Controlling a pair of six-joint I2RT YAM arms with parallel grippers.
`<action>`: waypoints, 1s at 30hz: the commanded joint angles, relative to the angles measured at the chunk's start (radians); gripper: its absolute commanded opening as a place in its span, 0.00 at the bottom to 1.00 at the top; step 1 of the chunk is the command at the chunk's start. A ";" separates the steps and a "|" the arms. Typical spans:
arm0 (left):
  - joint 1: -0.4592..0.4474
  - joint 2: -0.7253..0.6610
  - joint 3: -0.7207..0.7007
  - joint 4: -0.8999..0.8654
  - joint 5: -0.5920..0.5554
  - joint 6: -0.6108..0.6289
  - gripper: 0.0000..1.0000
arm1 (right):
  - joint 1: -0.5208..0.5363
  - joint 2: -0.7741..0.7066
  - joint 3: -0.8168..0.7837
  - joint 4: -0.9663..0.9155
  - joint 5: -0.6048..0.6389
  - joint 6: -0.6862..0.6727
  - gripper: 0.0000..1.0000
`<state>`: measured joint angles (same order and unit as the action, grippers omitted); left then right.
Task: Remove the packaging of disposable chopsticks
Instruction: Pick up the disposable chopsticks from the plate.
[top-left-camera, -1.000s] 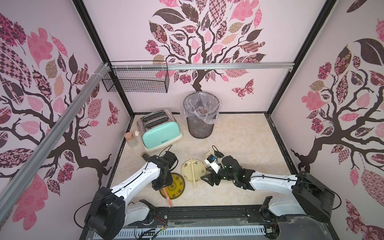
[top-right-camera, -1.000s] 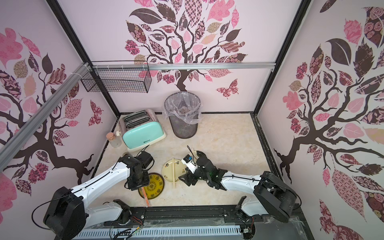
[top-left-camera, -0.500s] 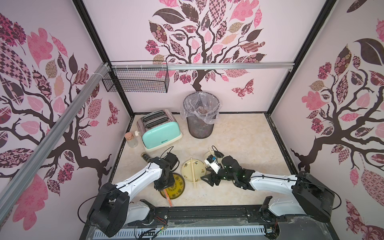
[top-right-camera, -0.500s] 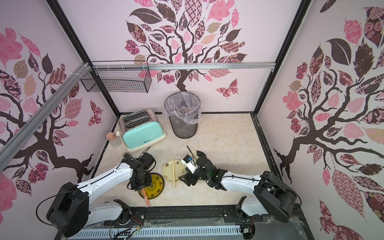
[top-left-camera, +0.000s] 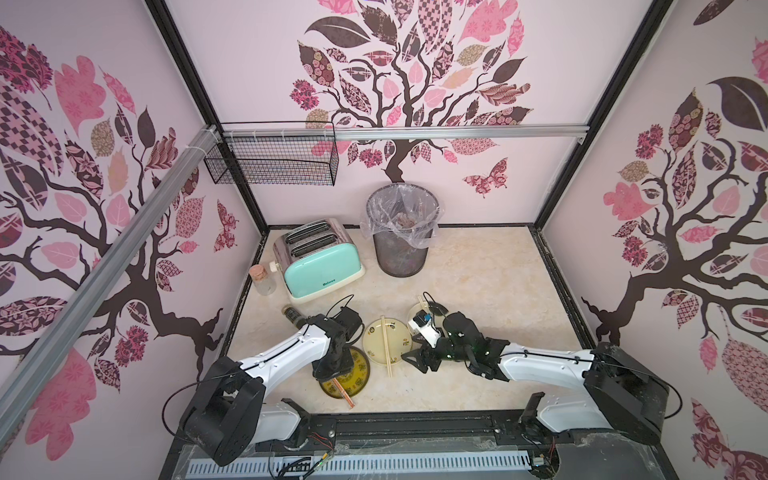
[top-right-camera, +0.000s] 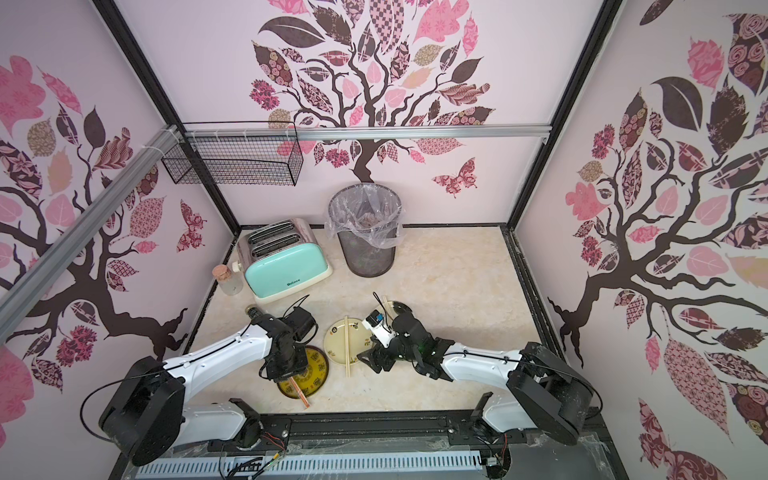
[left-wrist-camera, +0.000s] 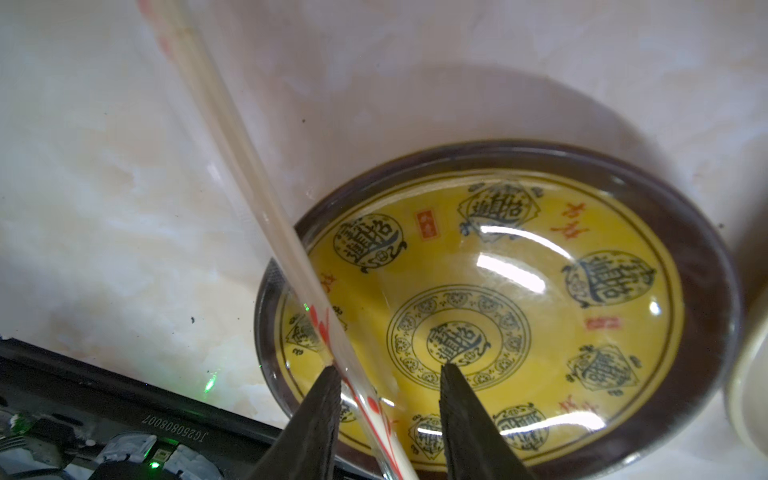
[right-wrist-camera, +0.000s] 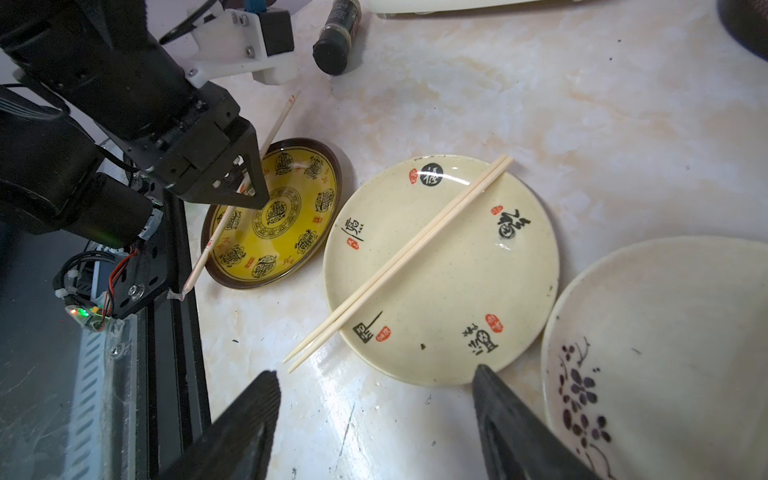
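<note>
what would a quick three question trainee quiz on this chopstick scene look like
1. True or false: the bare chopsticks lie across the cream plate.
2. The left gripper has its jaws either side of the sleeved chopsticks. Over which thing? A yellow plate B cream plate C toaster
3. Fill in: the right gripper is ___ and holds nothing.
Key: 1 true; 2 A; 3 open.
</note>
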<state>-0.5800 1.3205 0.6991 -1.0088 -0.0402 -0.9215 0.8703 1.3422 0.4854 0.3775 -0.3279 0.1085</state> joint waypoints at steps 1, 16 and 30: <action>-0.010 0.004 0.017 0.016 -0.013 -0.011 0.42 | 0.010 0.011 0.032 -0.019 0.010 -0.007 0.76; -0.039 0.045 0.032 0.041 -0.025 -0.017 0.36 | 0.013 0.012 0.033 -0.023 0.020 -0.010 0.76; -0.040 0.030 0.004 0.053 -0.016 -0.022 0.11 | 0.018 0.018 0.036 -0.023 0.020 -0.012 0.76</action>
<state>-0.6163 1.3705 0.7170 -0.9611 -0.0475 -0.9405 0.8818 1.3540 0.4854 0.3698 -0.3141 0.1074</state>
